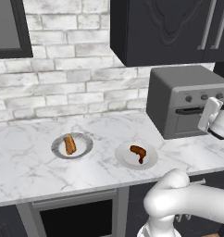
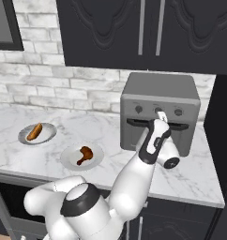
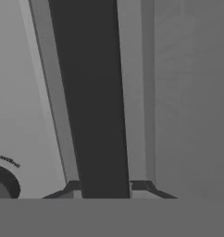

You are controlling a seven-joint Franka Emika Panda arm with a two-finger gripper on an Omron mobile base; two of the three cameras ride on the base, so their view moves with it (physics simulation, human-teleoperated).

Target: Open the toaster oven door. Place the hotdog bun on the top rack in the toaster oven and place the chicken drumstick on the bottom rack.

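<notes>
The dark grey toaster oven [image 1: 178,90] [image 2: 160,91] stands on the counter at the right, its door [image 1: 185,124] [image 2: 181,138] closed. My gripper [image 2: 161,117] [image 3: 106,187] is at the door's dark bar handle [image 3: 93,102] [image 1: 188,111]. In the hand view the bar runs between the two fingertips, which press against its sides. The hotdog bun [image 1: 70,144] [image 2: 34,131] lies on a grey plate [image 1: 84,150] at the left. The chicken drumstick [image 1: 138,152] [image 2: 85,153] lies on a white plate [image 1: 148,159] in the middle.
Black wall cabinets [image 1: 164,28] [image 2: 148,28] hang just above the toaster oven. A round knob [image 3: 0,185] sits beside the handle. The marble counter [image 1: 26,162] ends in a front edge close to both plates; a brick wall is behind.
</notes>
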